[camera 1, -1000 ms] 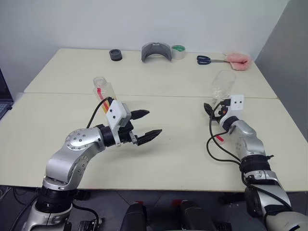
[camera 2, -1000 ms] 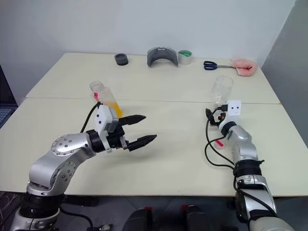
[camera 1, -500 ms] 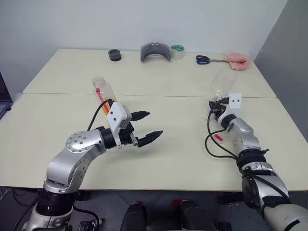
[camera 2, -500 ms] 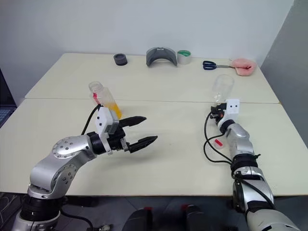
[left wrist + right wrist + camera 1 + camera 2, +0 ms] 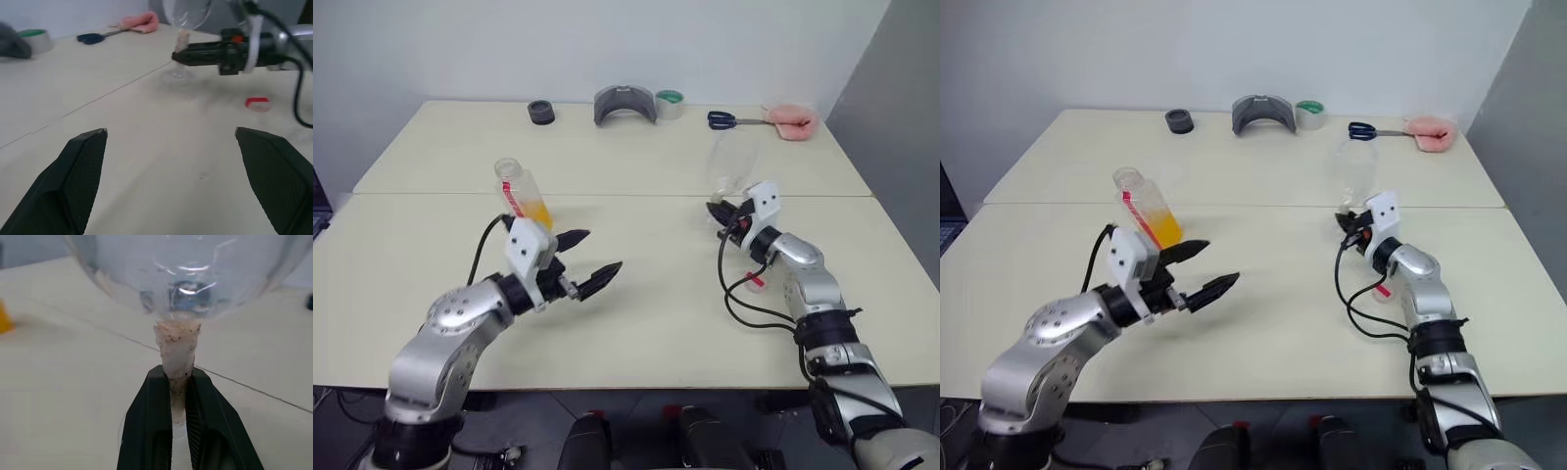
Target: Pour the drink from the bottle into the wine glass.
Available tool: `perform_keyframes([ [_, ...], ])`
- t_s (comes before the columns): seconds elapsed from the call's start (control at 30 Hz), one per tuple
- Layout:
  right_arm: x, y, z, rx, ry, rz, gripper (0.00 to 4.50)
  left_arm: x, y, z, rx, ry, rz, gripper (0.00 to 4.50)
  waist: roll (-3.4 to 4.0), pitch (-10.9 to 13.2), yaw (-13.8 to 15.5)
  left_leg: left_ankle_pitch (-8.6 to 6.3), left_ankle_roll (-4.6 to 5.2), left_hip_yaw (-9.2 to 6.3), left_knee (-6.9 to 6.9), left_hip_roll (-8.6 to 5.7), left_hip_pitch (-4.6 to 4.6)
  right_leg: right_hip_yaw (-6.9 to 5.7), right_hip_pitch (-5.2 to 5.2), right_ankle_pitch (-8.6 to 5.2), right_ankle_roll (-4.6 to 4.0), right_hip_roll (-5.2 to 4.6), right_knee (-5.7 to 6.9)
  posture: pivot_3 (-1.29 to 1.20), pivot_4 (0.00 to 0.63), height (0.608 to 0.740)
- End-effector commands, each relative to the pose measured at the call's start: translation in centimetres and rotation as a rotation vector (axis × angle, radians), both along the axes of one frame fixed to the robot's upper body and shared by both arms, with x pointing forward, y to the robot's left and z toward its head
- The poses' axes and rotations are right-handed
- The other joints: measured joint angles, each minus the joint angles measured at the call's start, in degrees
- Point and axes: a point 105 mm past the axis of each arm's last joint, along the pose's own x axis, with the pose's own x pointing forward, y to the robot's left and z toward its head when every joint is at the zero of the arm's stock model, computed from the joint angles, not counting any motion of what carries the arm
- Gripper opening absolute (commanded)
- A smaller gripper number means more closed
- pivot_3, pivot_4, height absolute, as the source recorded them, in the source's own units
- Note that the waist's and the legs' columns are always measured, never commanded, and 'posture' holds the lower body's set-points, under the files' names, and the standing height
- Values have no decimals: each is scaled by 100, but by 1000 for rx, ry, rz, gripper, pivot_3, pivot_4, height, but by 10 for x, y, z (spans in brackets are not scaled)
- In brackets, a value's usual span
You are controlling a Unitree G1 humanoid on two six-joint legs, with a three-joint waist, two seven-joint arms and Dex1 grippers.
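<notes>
wine glass [image 5: 1355, 168] upright, stem vertical, bowl empty, lifted just off the table [image 5: 1263, 294] at right; right gripper [image 5: 178, 396] clamped on its stem. bottle [image 5: 1144, 208] leans left, mouth up, orange drink [image 5: 1163, 229] low inside. left gripper [image 5: 1197, 267] fingers wide apart, holding nothing.

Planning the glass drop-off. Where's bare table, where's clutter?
Free: the near table between the open left end effector and the right end effector holding the wine glass. Crowded: the far edge, with tape, scissors and pink cloth. A red cap lies beside the right arm.
</notes>
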Motion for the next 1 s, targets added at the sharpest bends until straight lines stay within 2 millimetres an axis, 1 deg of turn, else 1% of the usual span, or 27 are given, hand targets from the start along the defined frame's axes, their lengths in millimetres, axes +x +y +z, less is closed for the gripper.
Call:
perform_keyframes([
  [0.03,-28,35,27,27,-35,137,100,-22,8,8,-40,-26,101,4500,0,0,10,0,0,0,0,-1,-1,-1,0,-1,-1,-2,0,0,150,740],
  [0.1,-38,48,25,31,-13,175,100,-35,11,2,-60,3,149,4500,-1,-1,10,0,0,-2,2,-1,-1,-2,0,-1,-1,-4,0,0,150,740],
  [0.2,-44,66,7,3,43,211,100,-50,17,-7,-73,23,240,4500,-4,-2,8,0,0,-3,4,-2,1,-3,2,-3,2,-5,0,0,150,740],
  [0.27,-43,76,-5,-19,67,223,100,-58,18,-12,-84,39,269,4500,-6,-2,10,0,-1,-1,7,-3,2,-3,3,-5,4,-5,-1,0,150,740],
  [0.33,-40,81,-12,-40,75,226,100,-62,18,-14,-91,49,280,4500,-6,-2,16,0,-1,1,9,-4,4,-2,4,-7,6,-5,-2,0,150,740],
  [0.4,-34,84,-16,-60,69,219,100,-64,17,-15,-93,49,279,4500,-7,-1,17,0,0,0,10,-4,5,-3,3,-9,9,-4,-2,0,150,740],
  [0.47,-20,83,-18,-75,53,184,100,-65,18,-16,-89,48,274,4500,-8,-1,8,0,-1,3,11,-5,5,-2,3,-9,8,-4,-2,0,150,740],
  [0.57,-5,84,-19,-77,44,154,100,-65,20,-19,-60,30,257,4500,-9,0,-12,0,0,6,10,-2,9,1,2,-6,5,0,-1,0,150,740],
  [0.73,10,86,-19,-57,43,126,100,-58,23,-18,-51,-3,260,4500,-9,0,-16,0,0,4,1,-1,10,-3,2,-10,-13,3,-1,0,150,740],
  [0.83,13,87,-24,-53,51,120,100,-52,21,-16,-58,-18,255,4500,-9,-1,-22,0,0,3,0,-1,10,-3,2,-10,-14,3,0,0,150,740],
  [0.9,11,88,-28,-50,58,129,855,-50,20,-15,-59,-24,251,4500,-9,-1,-24,0,0,3,0,-1,10,-3,3,-10,-13,3,0,0,150,740],
  [0.93,9,89,-30,-50,61,139,1069,-49,19,-14,-57,-27,248,4500,-10,-1,-23,0,0,3,0,-1,10,-2,3,-10,-13,3,0,0,150,740],
  [1.0,5,89,-33,-49,59,150,1811,-48,19,-13,-55,-30,245,4500,-9,-1,-23,0,0,2,0,0,10,-3,3,-10,-13,3,1,0,150,740],
])
